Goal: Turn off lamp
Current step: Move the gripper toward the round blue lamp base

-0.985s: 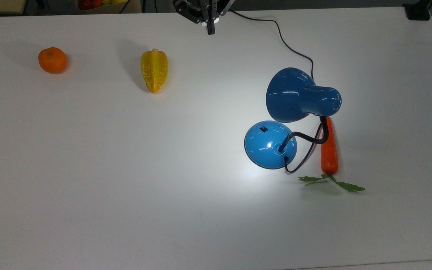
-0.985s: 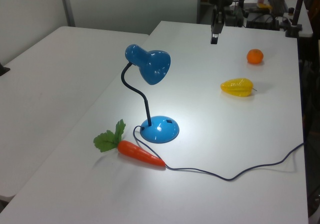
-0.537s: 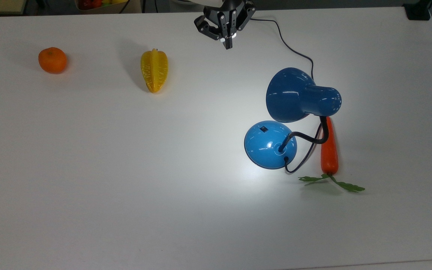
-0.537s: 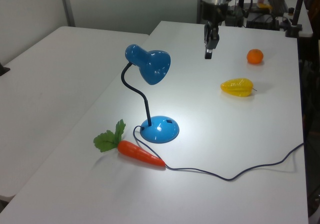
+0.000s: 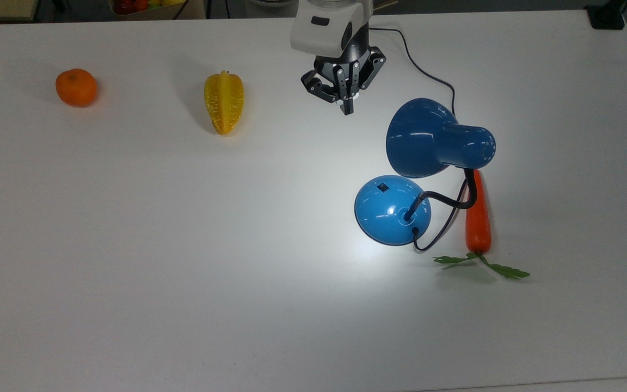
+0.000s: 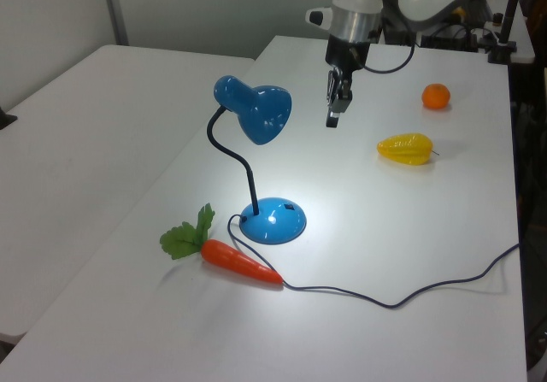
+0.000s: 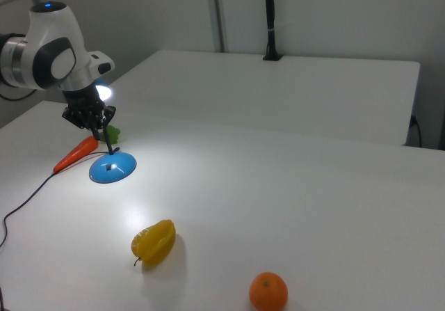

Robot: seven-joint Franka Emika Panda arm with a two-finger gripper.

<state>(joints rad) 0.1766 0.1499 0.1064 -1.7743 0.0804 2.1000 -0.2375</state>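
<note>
The lamp stands on the white table and is lit, throwing a bright patch around its round blue base (image 5: pixel 392 209). A small black switch (image 5: pixel 382 188) sits on the base's upper left in the top view. The black neck bends up to the blue shade (image 5: pixel 433 139). My gripper (image 5: pixel 348 109) hangs shut, fingers together and pointing down, up and to the left of the shade in the top view and clear of it. In the left view the gripper (image 6: pixel 332 119) is right of the shade (image 6: pixel 256 110), high above the base (image 6: pixel 273 220). In the right view the gripper (image 7: pixel 94 124) hovers above the base (image 7: pixel 112 168).
A toy carrot (image 5: pixel 478 218) lies just right of the lamp base in the top view, under the neck. The black cord (image 5: pixel 428 71) runs from the base to the far table edge. A yellow starfruit (image 5: pixel 223 102) and an orange (image 5: pixel 76 87) lie to the top view's left.
My gripper has come from the table's far edge toward the lamp, moving down and to the right in the top view; the white wrist is now in sight. The lamp stays lit.
</note>
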